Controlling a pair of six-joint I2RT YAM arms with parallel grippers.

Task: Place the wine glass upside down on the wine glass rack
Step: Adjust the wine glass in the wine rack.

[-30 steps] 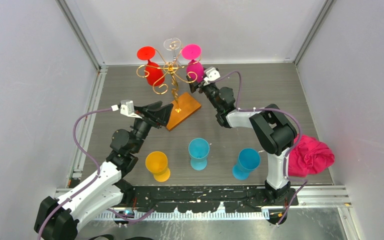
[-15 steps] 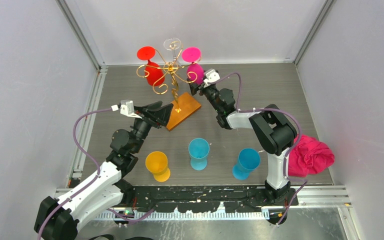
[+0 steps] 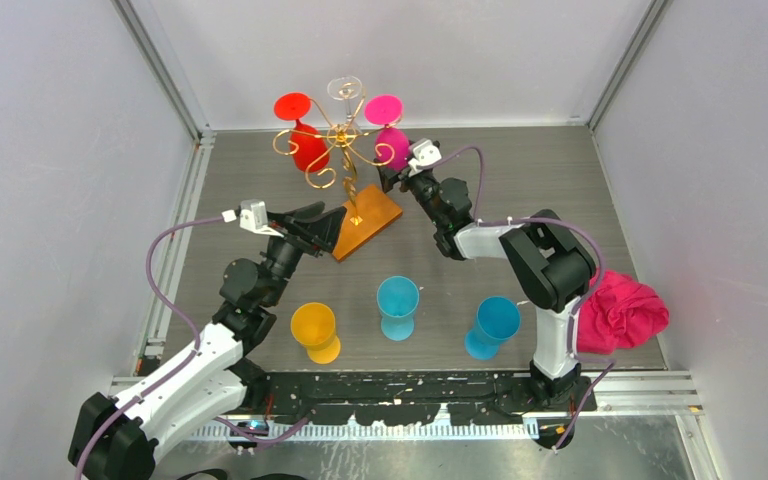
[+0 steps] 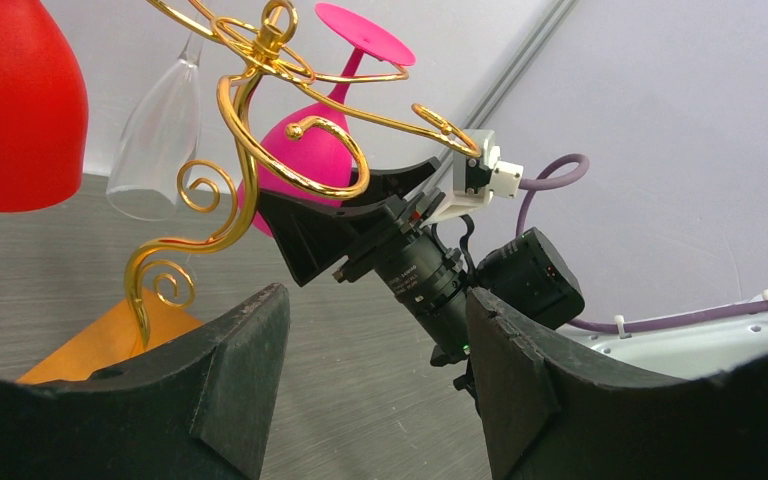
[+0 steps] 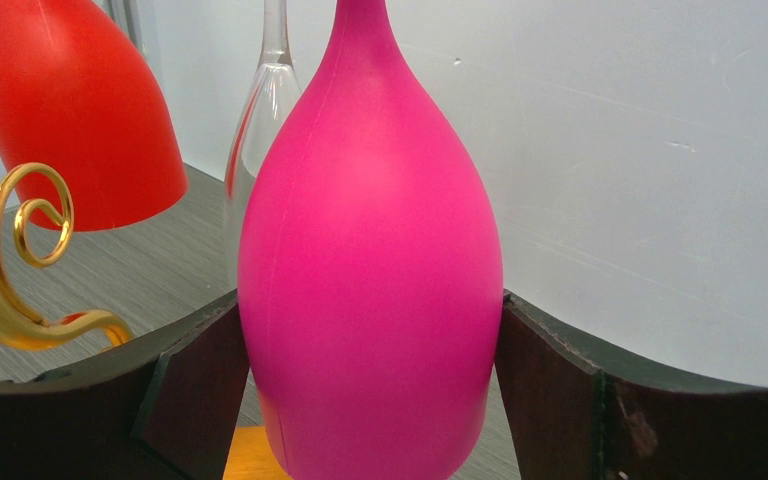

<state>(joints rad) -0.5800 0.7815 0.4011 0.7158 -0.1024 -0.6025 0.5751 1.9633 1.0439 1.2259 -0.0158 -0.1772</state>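
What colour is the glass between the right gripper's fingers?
Magenta pink. The wine glass shows best in the right wrist view.

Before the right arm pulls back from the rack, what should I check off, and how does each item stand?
1. Magenta wine glass hanging upside down on the wine glass rack: ok.
2. Right claw clear of its bowl: cannot tell; the fingers flank it very closely.
3. Left claw open and empty: ok.
4. Rack's wooden base flat on the table: ok.
5. Red glass and clear glass hanging on the rack: ok.
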